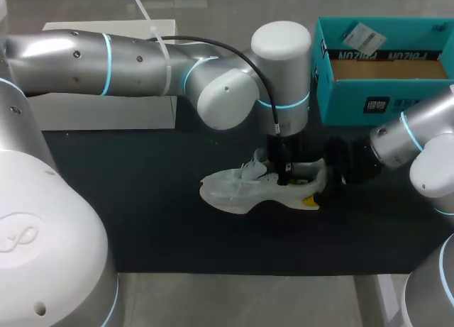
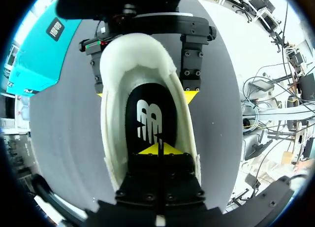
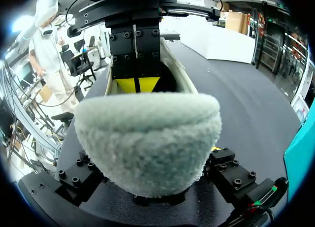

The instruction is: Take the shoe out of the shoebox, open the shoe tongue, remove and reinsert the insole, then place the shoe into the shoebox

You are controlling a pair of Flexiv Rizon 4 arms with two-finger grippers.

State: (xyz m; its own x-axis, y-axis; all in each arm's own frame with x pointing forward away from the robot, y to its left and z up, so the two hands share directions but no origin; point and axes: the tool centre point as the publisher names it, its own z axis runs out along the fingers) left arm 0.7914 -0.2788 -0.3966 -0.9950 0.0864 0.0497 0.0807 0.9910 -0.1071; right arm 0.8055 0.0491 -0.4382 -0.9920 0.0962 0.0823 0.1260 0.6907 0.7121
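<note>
While my right gripper (image 3: pixel 153 180) clamps the soft shoe (image 3: pixel 147 133) by its heel, my left gripper (image 2: pixel 158 149), tips together, sits at the floppy insole (image 2: pixel 147 101). I'd pinch its edge.

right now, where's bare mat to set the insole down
Widest bare mat lies left of the shoe, in front of the white box. A narrower strip runs along the shoe's near side. Crowded: between the heel and the shoebox, where the left gripper and right gripper meet at the shoe.
</note>
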